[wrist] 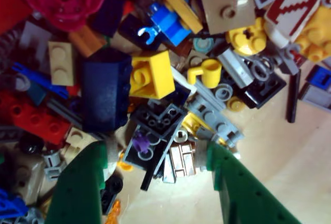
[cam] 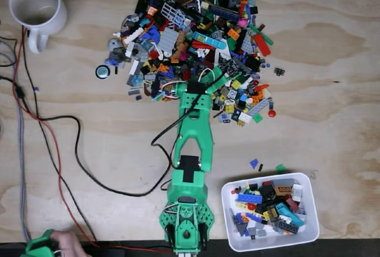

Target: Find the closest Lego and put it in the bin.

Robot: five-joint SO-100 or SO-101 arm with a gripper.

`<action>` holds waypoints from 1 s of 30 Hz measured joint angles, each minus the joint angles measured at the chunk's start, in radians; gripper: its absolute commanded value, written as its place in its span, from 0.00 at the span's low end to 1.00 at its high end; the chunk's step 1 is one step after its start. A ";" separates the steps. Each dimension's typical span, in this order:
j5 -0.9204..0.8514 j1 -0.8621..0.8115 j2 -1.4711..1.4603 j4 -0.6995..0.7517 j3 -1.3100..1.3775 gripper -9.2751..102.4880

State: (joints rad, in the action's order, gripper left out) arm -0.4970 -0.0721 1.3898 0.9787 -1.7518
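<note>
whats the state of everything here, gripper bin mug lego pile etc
gripper: open, fingers either side of a small brown brick at the pile's edge, nothing gripped
bin: upright, partly filled with mixed Lego
mug: upright, looks empty
Lego pile: loose heap spread on the table
blue piece: lying alone just outside the bin
green piece: lying at the bin's far rim

- A pale plywood tabletop point(cam: 332, 61) with wavy grain runs edge to edge, evenly lit.
- A white mug point(cam: 35, 6) stands at its far left corner.
- Below the mug, black and red cables point(cam: 65, 150) trail across the wood.
</note>
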 measured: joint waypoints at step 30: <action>-0.098 0.064 -0.031 0.284 0.273 0.08</action>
State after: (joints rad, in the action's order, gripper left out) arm -0.5952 -0.0077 1.3591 1.2625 -1.4788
